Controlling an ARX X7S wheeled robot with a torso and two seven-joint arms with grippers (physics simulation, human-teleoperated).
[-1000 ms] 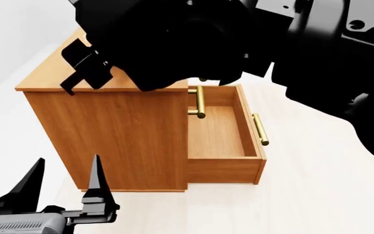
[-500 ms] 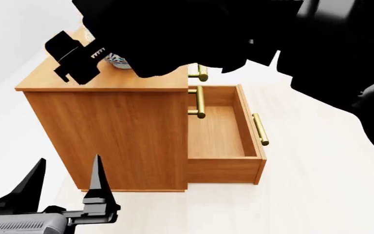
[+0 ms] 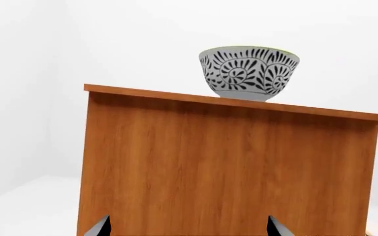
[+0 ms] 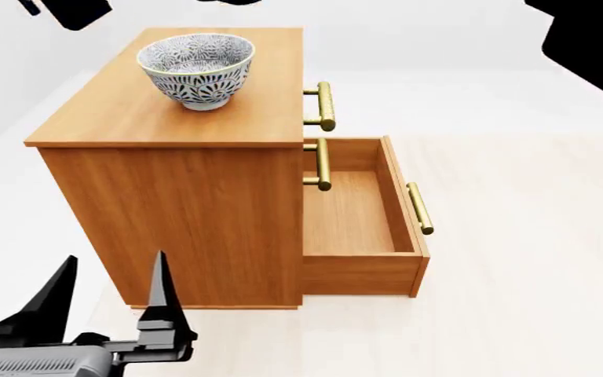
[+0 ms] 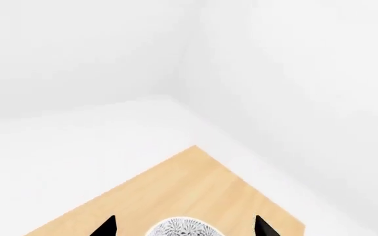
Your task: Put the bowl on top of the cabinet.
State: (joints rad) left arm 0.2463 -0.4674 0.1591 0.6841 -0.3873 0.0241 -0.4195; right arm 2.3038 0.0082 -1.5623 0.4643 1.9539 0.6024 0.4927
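The bowl (image 4: 197, 69), white with a dense dark leaf pattern, stands upright on the flat top of the orange-brown cabinet (image 4: 176, 212), free of both grippers. In the left wrist view the bowl (image 3: 249, 73) sits on the cabinet (image 3: 228, 167) top near its edge. My right gripper (image 5: 183, 227) hangs open above the bowl (image 5: 182, 229), whose rim shows between the fingertips; in the head view only a black piece (image 4: 66, 12) of it shows at the upper left. Low in front of the cabinet's side, my left gripper (image 4: 107, 302) is open and holds nothing.
The cabinet's lowest drawer (image 4: 359, 212) is pulled out to the right, open and hollow, with a brass bar handle (image 4: 419, 208). Two more brass handles (image 4: 326, 106) stick out above it. Pale floor and white walls surround the cabinet.
My right arm has lifted up and away, out of most of the head view, uncovering the bowl, which stays on the cabinet top. The left gripper has barely moved.
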